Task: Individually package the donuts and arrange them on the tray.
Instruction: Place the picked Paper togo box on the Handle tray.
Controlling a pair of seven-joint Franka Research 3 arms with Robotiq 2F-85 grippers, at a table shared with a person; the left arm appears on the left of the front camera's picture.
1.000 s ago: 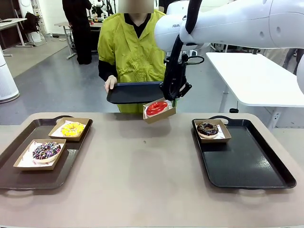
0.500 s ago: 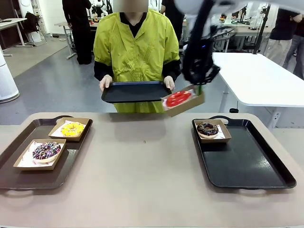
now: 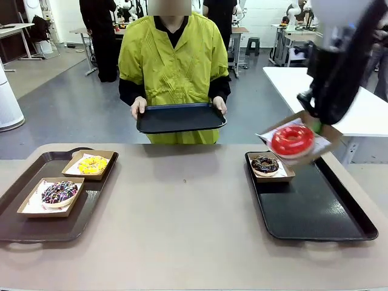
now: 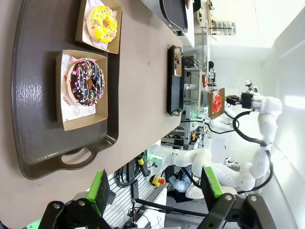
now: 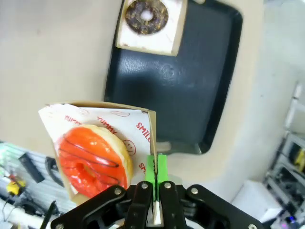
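Note:
My right gripper [image 3: 316, 123] is shut on the rim of a cardboard box [image 5: 143, 119] holding the glossy red donut [image 3: 292, 139]. It hangs tilted in the air by the near end of the black tray [image 3: 321, 209]. In the right wrist view the red donut [image 5: 93, 160] leans in its box beside my closed fingers [image 5: 155, 174]. The dark chocolate donut [image 3: 265, 163] sits boxed at the tray's far left corner. On the brown tray [image 3: 36, 227] lie the boxed yellow-iced donut [image 3: 92, 164] and sprinkled donut [image 3: 59, 192]. My left gripper [image 4: 155, 188] hovers open off that tray's near side.
A person in a yellow-green top stands at the far side holding another black tray [image 3: 180, 117] level with both hands. A white table [image 3: 339, 97] stands behind on the right. Bare tabletop [image 3: 182, 212] lies between the two trays.
My right arm has swung right from beside the person's tray to the right tray, carrying the boxed red donut. The box now tilts more toward the camera.

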